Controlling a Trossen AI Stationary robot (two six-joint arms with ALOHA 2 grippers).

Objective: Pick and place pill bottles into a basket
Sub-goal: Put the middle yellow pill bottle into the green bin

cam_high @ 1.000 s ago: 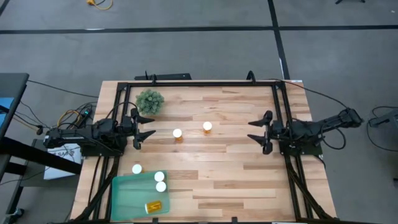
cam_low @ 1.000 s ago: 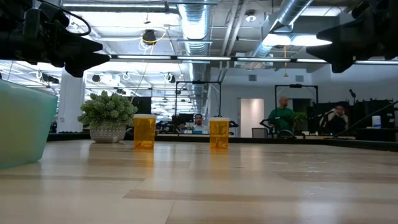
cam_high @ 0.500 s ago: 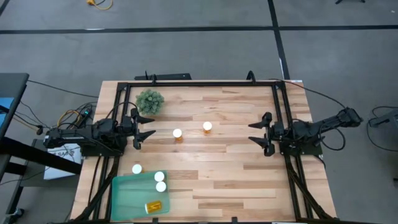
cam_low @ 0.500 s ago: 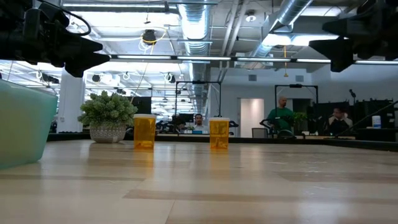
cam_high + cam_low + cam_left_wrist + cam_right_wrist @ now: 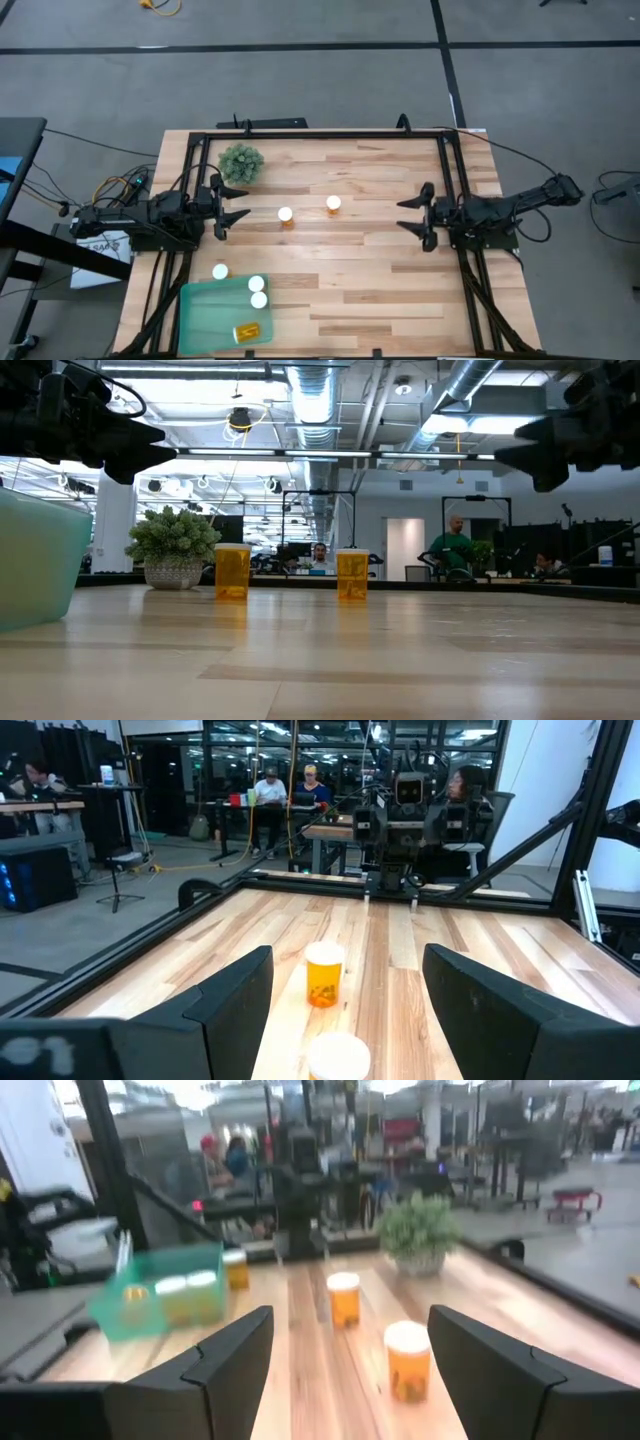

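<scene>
Two amber pill bottles with white caps stand upright mid-table (image 5: 286, 216) (image 5: 333, 205); they also show in the low view (image 5: 232, 572) (image 5: 352, 575). The teal basket (image 5: 205, 320) sits at the near left, with two bottles upright in it (image 5: 257, 291) and one lying on its side (image 5: 246, 332). Another bottle (image 5: 220, 272) stands just outside its far edge. My left gripper (image 5: 245, 202) is open and empty, left of the two mid-table bottles. My right gripper (image 5: 400, 214) is open and empty, to their right.
A small bushy green plant in a pot (image 5: 241, 162) stands at the far left, behind my left gripper. A black frame (image 5: 320, 132) runs along the table's far edge and both sides. Bare wood lies between the two grippers and toward the near right.
My right gripper has come down a little, still open. The bottles and the basket have kept still.
</scene>
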